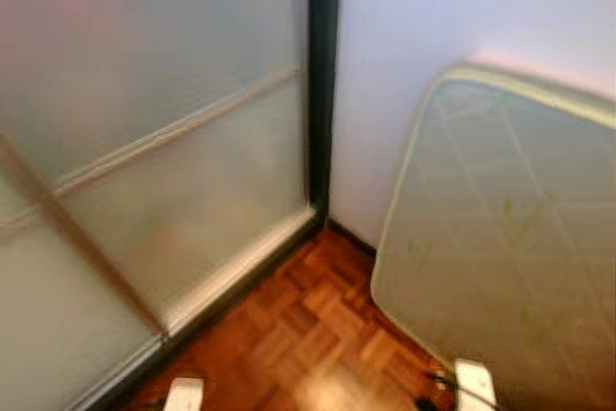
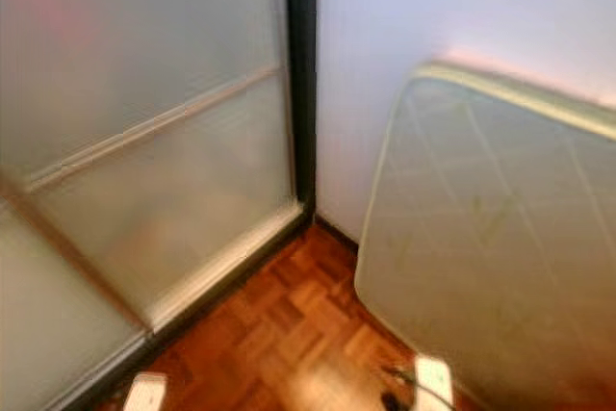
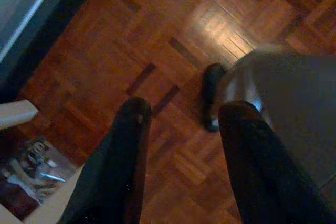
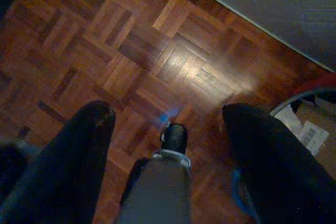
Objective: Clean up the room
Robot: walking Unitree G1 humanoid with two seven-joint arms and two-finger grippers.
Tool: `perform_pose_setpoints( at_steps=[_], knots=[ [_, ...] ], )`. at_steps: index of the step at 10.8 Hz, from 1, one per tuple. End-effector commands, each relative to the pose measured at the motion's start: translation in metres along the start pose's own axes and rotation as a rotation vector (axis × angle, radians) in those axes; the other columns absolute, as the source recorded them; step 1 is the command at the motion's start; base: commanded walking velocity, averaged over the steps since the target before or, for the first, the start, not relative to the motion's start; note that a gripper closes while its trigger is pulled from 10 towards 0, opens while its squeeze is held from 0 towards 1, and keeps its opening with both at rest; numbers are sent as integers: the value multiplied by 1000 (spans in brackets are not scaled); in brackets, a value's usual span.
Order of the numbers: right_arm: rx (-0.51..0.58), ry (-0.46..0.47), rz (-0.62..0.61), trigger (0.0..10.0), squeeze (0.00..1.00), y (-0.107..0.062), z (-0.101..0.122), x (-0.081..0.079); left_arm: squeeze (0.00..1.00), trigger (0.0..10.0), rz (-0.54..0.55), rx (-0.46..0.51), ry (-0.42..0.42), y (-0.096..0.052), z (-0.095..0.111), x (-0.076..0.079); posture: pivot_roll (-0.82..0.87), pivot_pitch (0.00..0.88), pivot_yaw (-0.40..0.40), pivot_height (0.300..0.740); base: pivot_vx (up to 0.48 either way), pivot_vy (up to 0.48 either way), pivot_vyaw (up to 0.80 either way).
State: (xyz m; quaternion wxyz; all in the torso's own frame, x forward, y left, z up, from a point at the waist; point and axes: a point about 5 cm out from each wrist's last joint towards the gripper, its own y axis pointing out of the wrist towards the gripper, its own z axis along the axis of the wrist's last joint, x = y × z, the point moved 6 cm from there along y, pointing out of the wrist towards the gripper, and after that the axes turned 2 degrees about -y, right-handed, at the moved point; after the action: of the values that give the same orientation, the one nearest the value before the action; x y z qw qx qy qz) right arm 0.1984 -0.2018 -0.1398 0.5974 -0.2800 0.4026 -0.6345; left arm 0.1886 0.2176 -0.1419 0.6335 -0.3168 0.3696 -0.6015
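Observation:
Both arms hang at my sides over a parquet floor. My left gripper is open, its two black fingers apart with only floor between them. My right gripper is open too and holds nothing. My own grey leg and dark foot show below it. In the head views the pale tops of my two arms sit at the bottom edge.
I face a room corner. A frosted glass door with a dark frame stands on the left, a white wall ahead. A pale green mattress leans on the right. A box with cluttered items and a dark-rimmed container lie near my feet.

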Motion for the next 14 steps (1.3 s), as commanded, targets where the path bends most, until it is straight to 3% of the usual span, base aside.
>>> perform_pose_setpoints(
  at_steps=[1,8,9,12,14],
  knots=[
    [8,9,17,10000,0,3,5,-10,0,10000,22,2,4,-1,2,-10,212,67,-25,740,0,0,-650],
    [-11,-19,2,10000,0,1,2,-4,0,10000,-1,17,-10,0,3,-2,196,51,-50,740,0,0,-782],
    [-7,-22,-4,10000,0,2,3,-4,0,10000,-3,15,-9,0,3,-2,174,33,-22,740,0,0,-775],
    [4,0,8,10000,0,4,4,-15,0,10000,4,14,93,0,9,-14,137,4,21,740,0,0,-775],
    [-1,-5,7,10000,0,4,3,-15,0,10000,3,26,101,1,15,-13,146,0,8,740,0,-426,-775]
  ],
)
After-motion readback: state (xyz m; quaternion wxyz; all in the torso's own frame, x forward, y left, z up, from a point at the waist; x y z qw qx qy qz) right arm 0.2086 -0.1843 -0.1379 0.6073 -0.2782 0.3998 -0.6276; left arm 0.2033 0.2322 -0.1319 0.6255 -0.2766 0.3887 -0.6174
